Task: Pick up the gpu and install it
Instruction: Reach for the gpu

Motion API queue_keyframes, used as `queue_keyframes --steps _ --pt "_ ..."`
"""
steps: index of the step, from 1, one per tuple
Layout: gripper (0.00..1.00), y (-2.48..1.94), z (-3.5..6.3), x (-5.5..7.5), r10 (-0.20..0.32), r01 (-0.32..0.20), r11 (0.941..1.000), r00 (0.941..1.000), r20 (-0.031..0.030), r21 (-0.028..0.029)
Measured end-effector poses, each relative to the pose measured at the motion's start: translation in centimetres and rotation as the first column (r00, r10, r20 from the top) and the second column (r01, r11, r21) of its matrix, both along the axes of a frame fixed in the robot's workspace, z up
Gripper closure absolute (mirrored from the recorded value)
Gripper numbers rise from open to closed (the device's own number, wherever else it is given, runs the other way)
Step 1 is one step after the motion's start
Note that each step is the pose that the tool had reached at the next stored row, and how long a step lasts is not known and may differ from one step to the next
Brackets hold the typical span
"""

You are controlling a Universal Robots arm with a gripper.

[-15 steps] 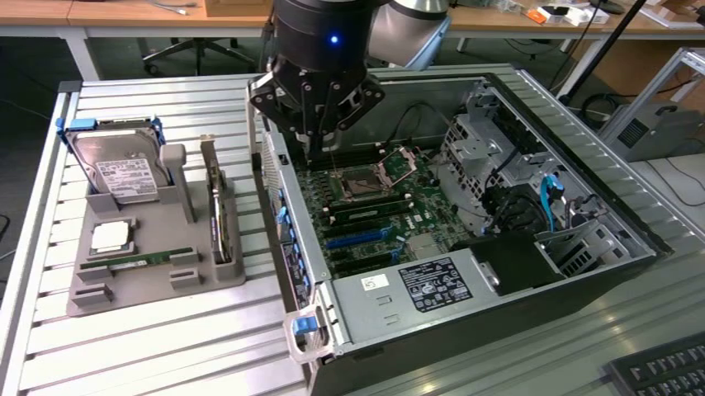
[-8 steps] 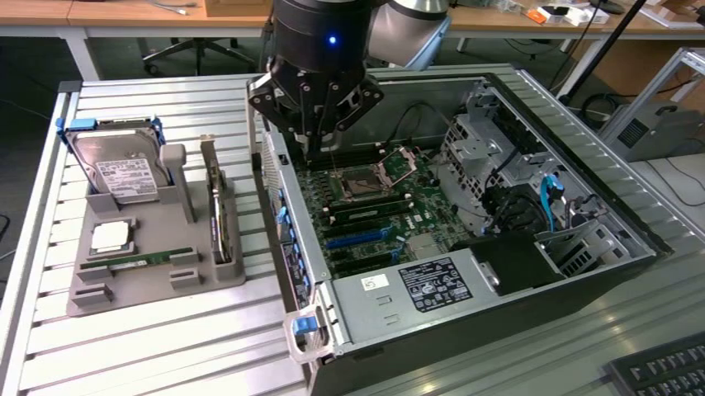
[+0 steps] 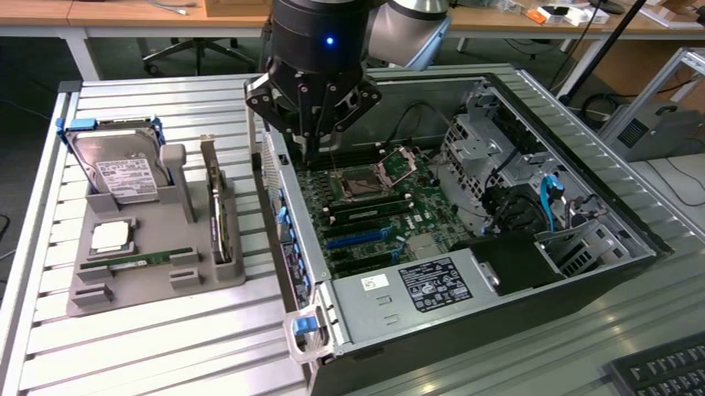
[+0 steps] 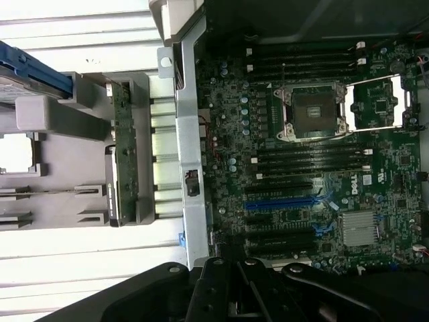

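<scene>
The gpu (image 3: 217, 208) stands edge-on in a slot of the grey holder (image 3: 144, 285), green board and black cooler showing, to the exterior view's left of the open computer case. In the wrist view the gpu (image 4: 123, 157) is a thin strip beside the case wall. My gripper (image 3: 313, 150) hangs over the case's left wall and the motherboard's edge, higher than the gpu and to its right in the exterior view. Its fingers are shut with nothing between them. The gripper's dark body (image 4: 234, 292) fills the wrist view's lower edge.
The holder also carries a silver hard drive (image 3: 127, 175), a processor (image 3: 111, 238) and a memory stick (image 3: 149, 260). The motherboard (image 3: 375, 216) lies in the case with an open socket (image 4: 314, 111) and a blue slot (image 4: 281, 201). A keyboard (image 3: 661, 375) sits at the front right.
</scene>
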State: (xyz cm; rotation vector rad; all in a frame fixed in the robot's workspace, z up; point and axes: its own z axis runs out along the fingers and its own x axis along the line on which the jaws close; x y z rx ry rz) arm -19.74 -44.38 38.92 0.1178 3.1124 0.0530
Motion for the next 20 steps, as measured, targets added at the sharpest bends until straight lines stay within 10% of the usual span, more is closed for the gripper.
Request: queue_keyframes --steps 20 --pt "0.89 -0.20 -0.04 -0.37 0.000 0.000 1.0000 1.0000 0.0000 0.0001"
